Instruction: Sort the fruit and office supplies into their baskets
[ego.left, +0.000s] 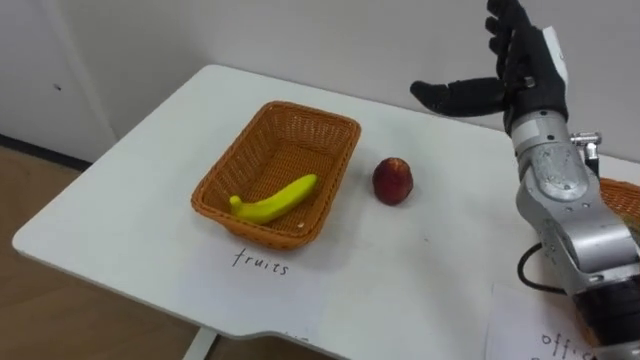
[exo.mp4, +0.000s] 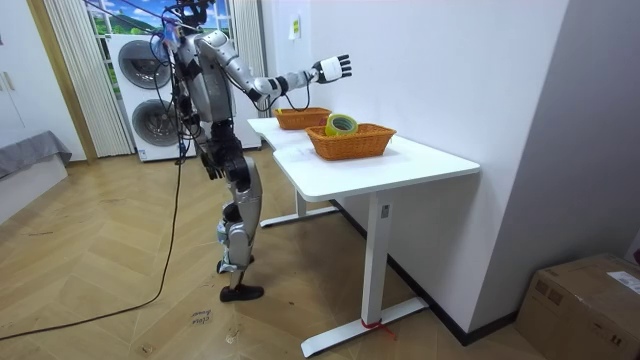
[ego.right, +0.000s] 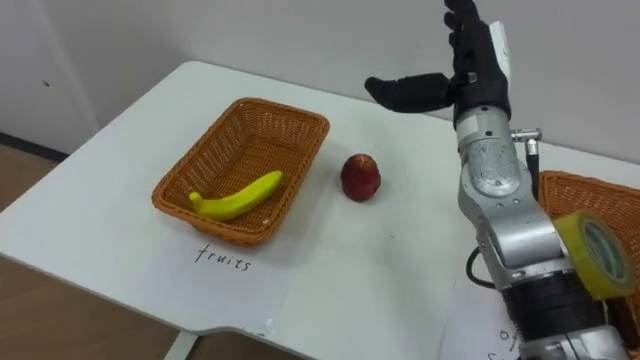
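An oblong woven wicker basket (ego.left: 275, 150) sits on the white desk (ego.left: 420, 270), and everything else is placed from it. A yellow banana (ego.left: 275, 199) lies inside it, along the near end, with its stem end toward the robot's left. A red apple (ego.left: 393, 181) rests on the bare desk just beside the basket's right wall, apart from the wicker and not in the basket. A short handwritten label (ego.left: 262, 263) is on the desk directly in front of the basket's near edge. The robot's right hand (ego.left: 515, 85) is raised in the air well to the right of the basket and beyond the apple. Its dark fingers are straight and pointing forward, nearly level, its thumb is stretched out toward the basket, and it holds nothing. The silver forearm runs down from it toward the lower right. Further right of the first basket, past that forearm, is a second woven wicker basket (ego.right: 575, 183), with a yellow roll of tape (ego.right: 572, 235) in it. In the room view the robot stands upright on a wooden floor (exo.mp4: 120, 290) at the desk's long side, its right arm stretched out above the two baskets. Two stacked white washing machines (exo.mp4: 150, 65) stand behind the robot, and a brown cardboard box (exo.mp4: 585, 300) sits on the floor near the wall, at the room view's right.
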